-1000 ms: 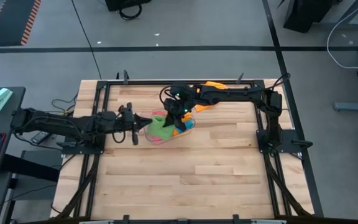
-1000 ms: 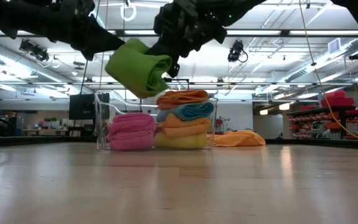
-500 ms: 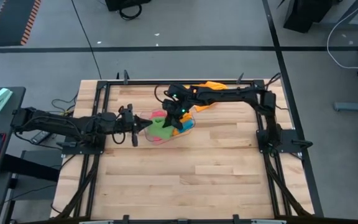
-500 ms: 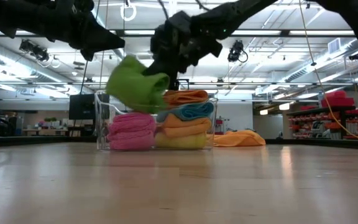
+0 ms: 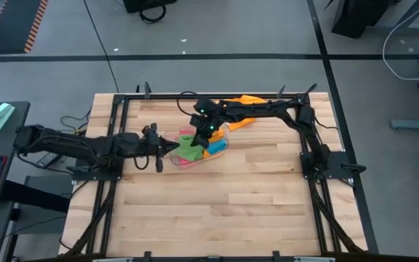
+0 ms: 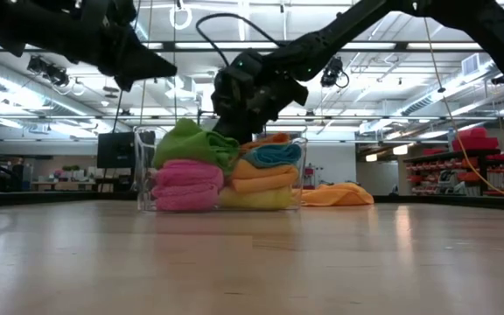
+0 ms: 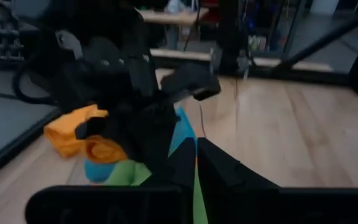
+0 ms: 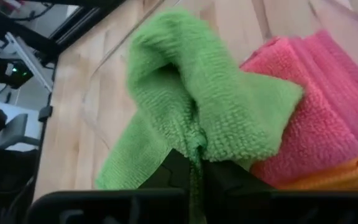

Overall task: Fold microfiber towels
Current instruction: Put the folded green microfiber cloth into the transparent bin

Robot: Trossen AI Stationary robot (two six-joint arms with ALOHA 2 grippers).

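We judge the stowing step is in hand: our right hand [image 6: 234, 118], pinched shut on the folded green microfiber towel [image 6: 195, 143], sets it atop the pink stack [image 6: 185, 185] in the clear plastic bin [image 5: 167, 153] at the table's twelve o'clock, so next it must let go and lift clear, while our left hand [image 5: 162, 148] waits, seemingly closed, just beside the bin at nine o'clock.

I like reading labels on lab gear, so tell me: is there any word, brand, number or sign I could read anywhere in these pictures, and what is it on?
None can be read.
The left gripper, the green towel, the clear plastic bin and the wooden table show no writing.
The dark screen in the room behind is too far off to read.
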